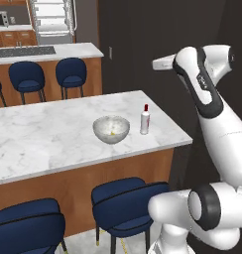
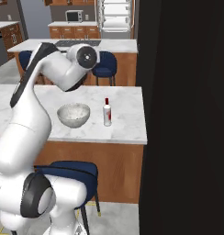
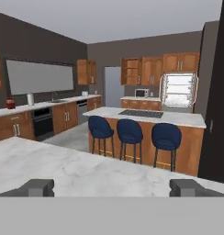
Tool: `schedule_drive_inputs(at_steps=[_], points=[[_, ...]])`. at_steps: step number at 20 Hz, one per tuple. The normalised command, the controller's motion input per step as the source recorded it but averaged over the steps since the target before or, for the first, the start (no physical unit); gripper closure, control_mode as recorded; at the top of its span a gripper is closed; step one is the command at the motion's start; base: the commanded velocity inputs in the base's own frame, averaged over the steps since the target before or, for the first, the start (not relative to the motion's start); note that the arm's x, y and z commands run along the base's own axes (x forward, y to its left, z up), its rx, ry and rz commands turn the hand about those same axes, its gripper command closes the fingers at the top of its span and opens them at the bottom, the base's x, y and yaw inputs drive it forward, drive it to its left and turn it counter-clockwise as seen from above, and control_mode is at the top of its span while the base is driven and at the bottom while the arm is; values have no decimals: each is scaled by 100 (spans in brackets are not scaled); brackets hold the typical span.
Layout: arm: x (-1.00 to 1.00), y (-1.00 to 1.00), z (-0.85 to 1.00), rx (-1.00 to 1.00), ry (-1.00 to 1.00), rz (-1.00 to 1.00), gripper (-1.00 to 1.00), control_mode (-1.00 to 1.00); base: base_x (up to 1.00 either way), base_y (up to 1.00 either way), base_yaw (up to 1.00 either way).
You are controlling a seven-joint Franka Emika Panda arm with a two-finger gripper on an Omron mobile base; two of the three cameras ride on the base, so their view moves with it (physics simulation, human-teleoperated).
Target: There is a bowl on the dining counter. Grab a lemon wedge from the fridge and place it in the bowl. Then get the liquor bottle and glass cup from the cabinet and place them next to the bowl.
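Note:
The pale grey bowl (image 1: pixel 111 129) (image 2: pixel 73 114) stands on the white marble dining counter (image 1: pixel 38 134) (image 2: pixel 127 124), near its right end. A tiny yellow lemon wedge (image 1: pixel 113 132) lies inside it. The whitish liquor bottle (image 1: pixel 145 119) (image 2: pixel 107 112) with a red cap stands upright just right of the bowl, apart from it. My gripper (image 3: pixel 112 188) is open and holds nothing; its fingertips (image 3: pixel 38 187) hover high above the counter, facing the kitchen. The fridge (image 3: pixel 178 89) (image 1: pixel 53 17) (image 2: pixel 114 13) stands open at the far wall. A cabinet (image 3: pixel 130 71) beside it is open. The glass cup is out of view.
A marble island with a black cooktop (image 1: pixel 25 51) (image 3: pixel 141 113) lies beyond the counter, with blue stools (image 1: pixel 71 72) (image 3: pixel 130 131) along it. More blue stools (image 1: pixel 125 201) (image 2: pixel 68 172) stand under the counter's near edge. A dark wall (image 2: pixel 187 114) rises to the right.

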Motion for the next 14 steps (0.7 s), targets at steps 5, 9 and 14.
schedule_drive_inputs(at_steps=[5, 9, 14], points=[[-100, 27, 0, 0, 12, -5, -100, -100, 0, 0, 0], [-94, 23, -3, 0, 9, -11, -100, -100, 0, 0, 0], [-82, 4, -21, 0, 0, -12, -100, -100, 0, 0, 0]])
